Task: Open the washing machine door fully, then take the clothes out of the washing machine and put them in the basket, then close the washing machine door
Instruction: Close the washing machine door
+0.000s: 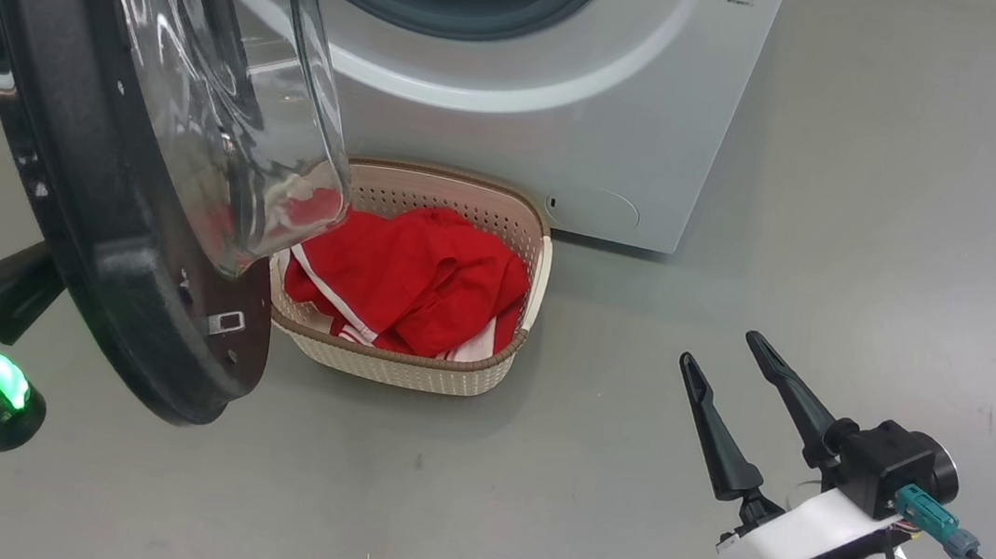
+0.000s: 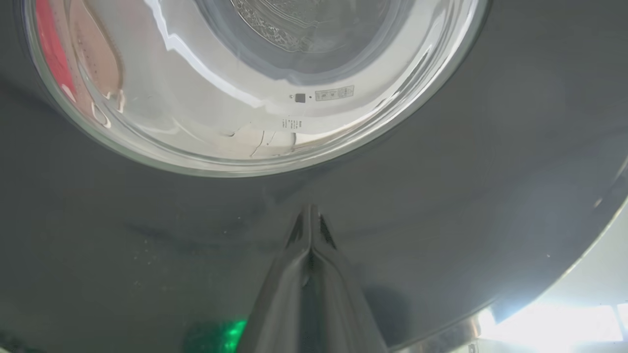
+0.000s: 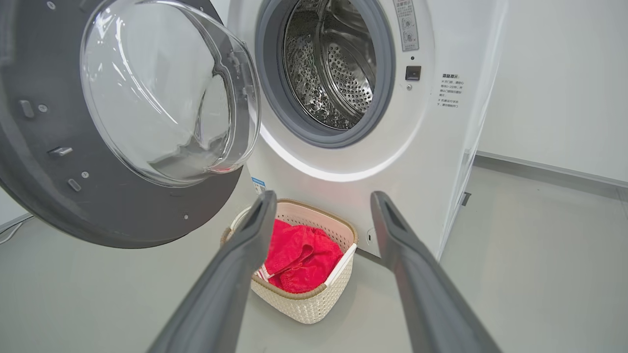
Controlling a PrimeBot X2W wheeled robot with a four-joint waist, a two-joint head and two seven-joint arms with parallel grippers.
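Washing machine door (image 2: 466, 186) touched by closed left fingers (image 2: 282, 304).

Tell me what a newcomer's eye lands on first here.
The bright red clothes heaped in the cream basket before the washing machine stand out first. Next, the washing machine door, swung open at the left, with its bulging clear glass bowl. The right gripper stands open at lower right.
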